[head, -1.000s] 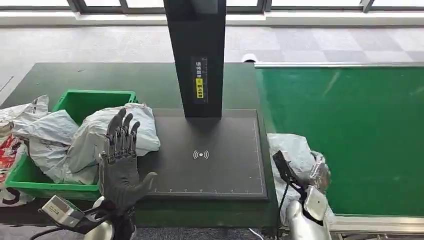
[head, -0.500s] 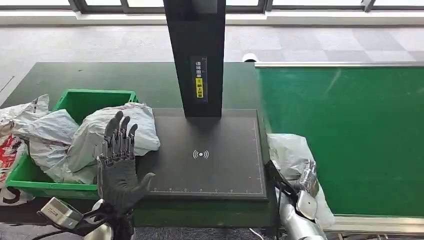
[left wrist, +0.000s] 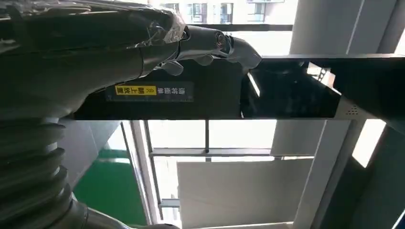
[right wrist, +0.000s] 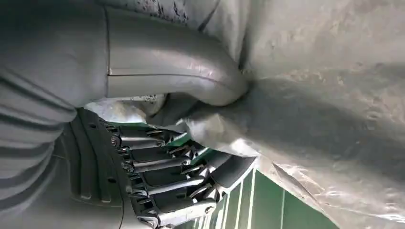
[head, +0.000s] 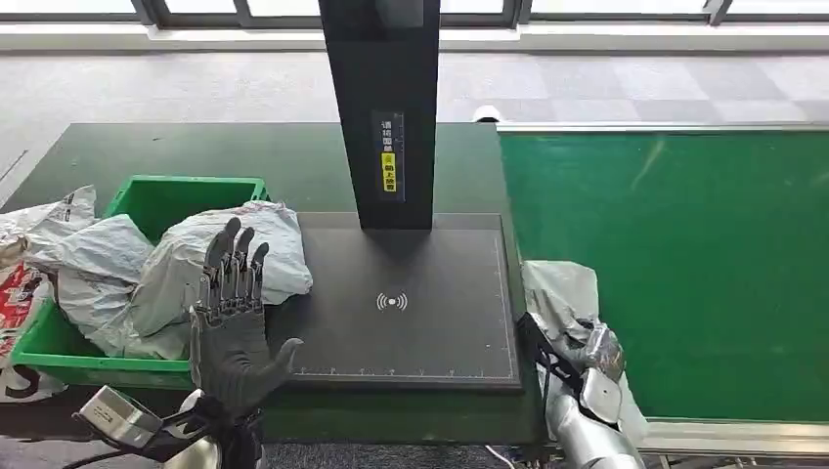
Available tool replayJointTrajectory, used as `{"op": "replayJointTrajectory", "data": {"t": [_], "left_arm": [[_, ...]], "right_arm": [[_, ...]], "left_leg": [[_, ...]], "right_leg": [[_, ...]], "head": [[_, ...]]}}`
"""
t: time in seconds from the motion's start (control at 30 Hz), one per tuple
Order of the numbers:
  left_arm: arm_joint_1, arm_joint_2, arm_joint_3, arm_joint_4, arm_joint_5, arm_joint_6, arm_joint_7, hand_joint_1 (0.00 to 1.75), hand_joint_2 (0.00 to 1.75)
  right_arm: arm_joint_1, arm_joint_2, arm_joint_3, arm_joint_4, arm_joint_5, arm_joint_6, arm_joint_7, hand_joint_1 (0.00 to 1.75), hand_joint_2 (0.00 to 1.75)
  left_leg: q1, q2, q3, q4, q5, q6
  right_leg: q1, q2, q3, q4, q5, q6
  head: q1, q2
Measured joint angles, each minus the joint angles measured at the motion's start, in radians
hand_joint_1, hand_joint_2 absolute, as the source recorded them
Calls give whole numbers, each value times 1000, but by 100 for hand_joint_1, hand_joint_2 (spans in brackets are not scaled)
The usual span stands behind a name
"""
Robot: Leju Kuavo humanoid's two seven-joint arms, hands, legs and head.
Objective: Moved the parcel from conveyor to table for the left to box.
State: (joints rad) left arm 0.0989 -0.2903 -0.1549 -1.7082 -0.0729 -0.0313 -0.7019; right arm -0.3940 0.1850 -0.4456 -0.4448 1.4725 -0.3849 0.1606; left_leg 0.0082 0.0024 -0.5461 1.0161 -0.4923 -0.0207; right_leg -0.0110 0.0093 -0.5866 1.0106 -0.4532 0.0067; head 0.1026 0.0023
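A grey plastic parcel (head: 560, 286) lies at the near left edge of the green conveyor (head: 684, 244), beside the table. My right hand (head: 593, 363) grips its near end. In the right wrist view the thumb (right wrist: 167, 67) presses into the parcel (right wrist: 325, 95) and the fingers (right wrist: 167, 183) curl under it. My left hand (head: 233, 313) is raised over the table's near edge, open with fingers upright, in front of the green box (head: 186, 184). The left wrist view shows its fingers (left wrist: 215, 43) holding nothing.
The green box holds several grey parcels (head: 225, 256), and more bags (head: 29, 234) lie to its left. A black scan pad (head: 401, 303) with a tall black column (head: 381, 107) fills the middle of the dark table.
My right hand has drawn down and back toward the near edge, crumpling the parcel's near end in its grip. The left hand has barely moved.
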Motion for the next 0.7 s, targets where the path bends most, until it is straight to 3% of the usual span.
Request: {"op": "replayJointTrajectory", "data": {"t": [0.7], "left_arm": [[0, 0, 0, 0, 0, 0, 0, 0, 175]], "right_arm": [[-9, -5, 8, 9, -5, 8, 3, 175, 175]], "left_leg": [[0, -1, 1, 0, 0, 0]], "right_leg": [[0, -1, 0, 0, 0, 0]], "head": [[0, 0]]}}
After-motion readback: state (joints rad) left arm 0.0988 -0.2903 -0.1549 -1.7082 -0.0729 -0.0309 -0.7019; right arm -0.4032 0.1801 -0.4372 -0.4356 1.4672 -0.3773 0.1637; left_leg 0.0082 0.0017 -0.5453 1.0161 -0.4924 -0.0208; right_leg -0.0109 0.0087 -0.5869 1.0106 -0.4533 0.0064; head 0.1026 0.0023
